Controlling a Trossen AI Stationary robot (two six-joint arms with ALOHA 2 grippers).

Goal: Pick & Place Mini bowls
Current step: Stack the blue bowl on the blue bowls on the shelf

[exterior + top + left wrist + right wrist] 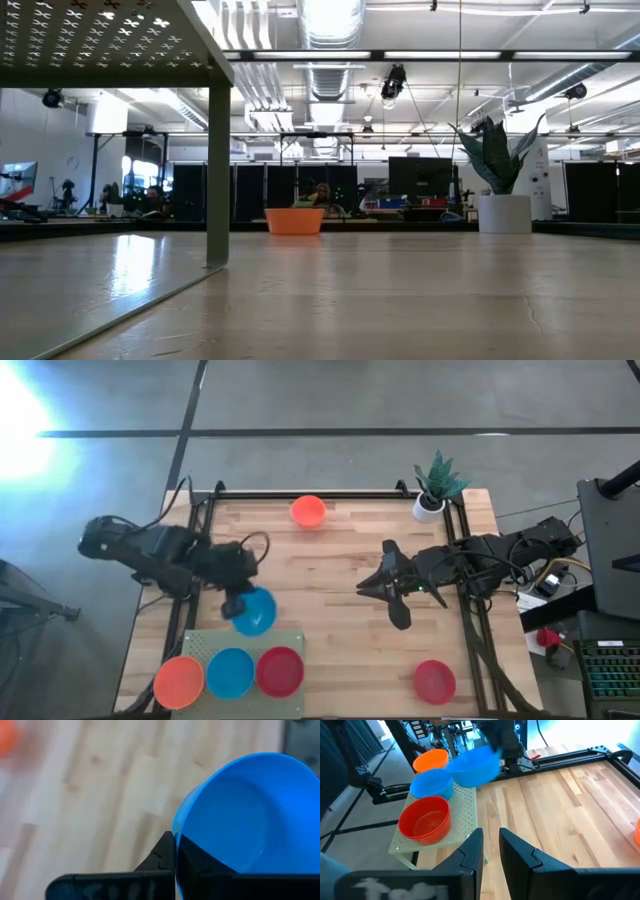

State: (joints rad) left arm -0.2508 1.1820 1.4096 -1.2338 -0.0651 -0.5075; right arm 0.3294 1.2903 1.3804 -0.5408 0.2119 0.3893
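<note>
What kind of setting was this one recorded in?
Probably a robotics lab in an open industrial hall: exposed ceiling ducts, rows of dark workstations behind, and a framed wooden table.

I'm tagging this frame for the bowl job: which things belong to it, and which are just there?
Job:
- blue bowl held in the left gripper
- orange, blue and red bowls on the green tray
- loose orange bowl
- loose red bowl

Just there:
- potted plant
- right gripper, idle
</note>
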